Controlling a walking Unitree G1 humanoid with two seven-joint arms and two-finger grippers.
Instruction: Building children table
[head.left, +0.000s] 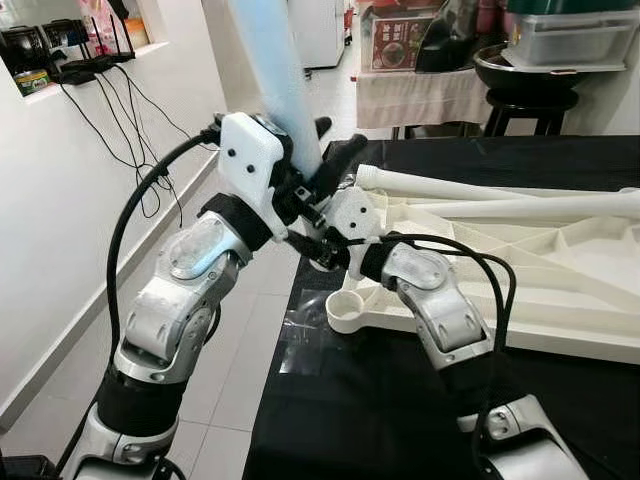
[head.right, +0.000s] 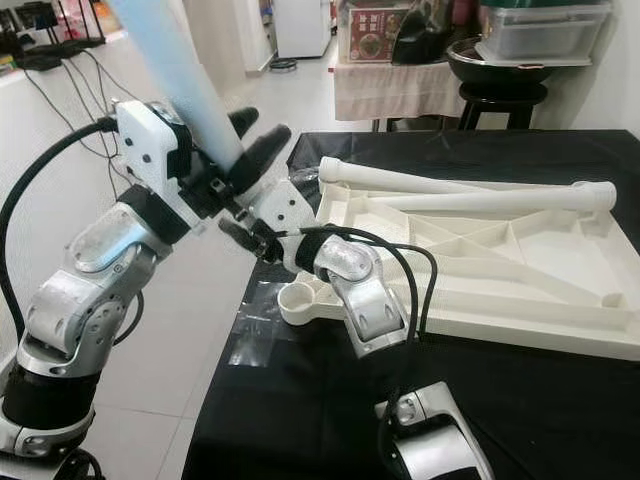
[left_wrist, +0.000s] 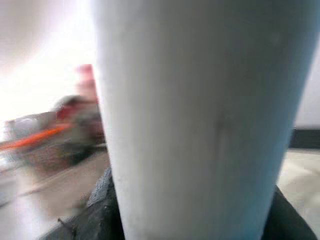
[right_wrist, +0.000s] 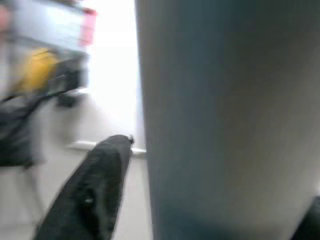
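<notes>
The left gripper (head.left: 318, 160) has its two black fingers (head.right: 262, 152) closed around the lower part of a pale blue table leg (head.left: 278, 70), which rises steeply, leaning a little toward the robot's left, and runs out of frame at the top. The right gripper (head.left: 322, 247) sits just below and against the left one, at the foot of the same leg; whether its fingers clasp the leg or merely steady it cannot be told, though the right wrist view shows one black finger (right_wrist: 92, 192) beside the leg's wall. To the right of both grippers lies the upturned white tabletop (head.left: 560, 270), ribbed on its underside, resting on a black-covered work surface (head.left: 380, 420), with a round corner socket (head.left: 345, 308) at its near-left corner. Two white legs (head.right: 480, 195) lie loose across the tabletop. Judged step: seating the blue leg into a corner socket. The next move appears to call for bringing the leg upright, centring its foot over the socket, and pressing down squarely; a tilted entry risks jamming.
</notes>
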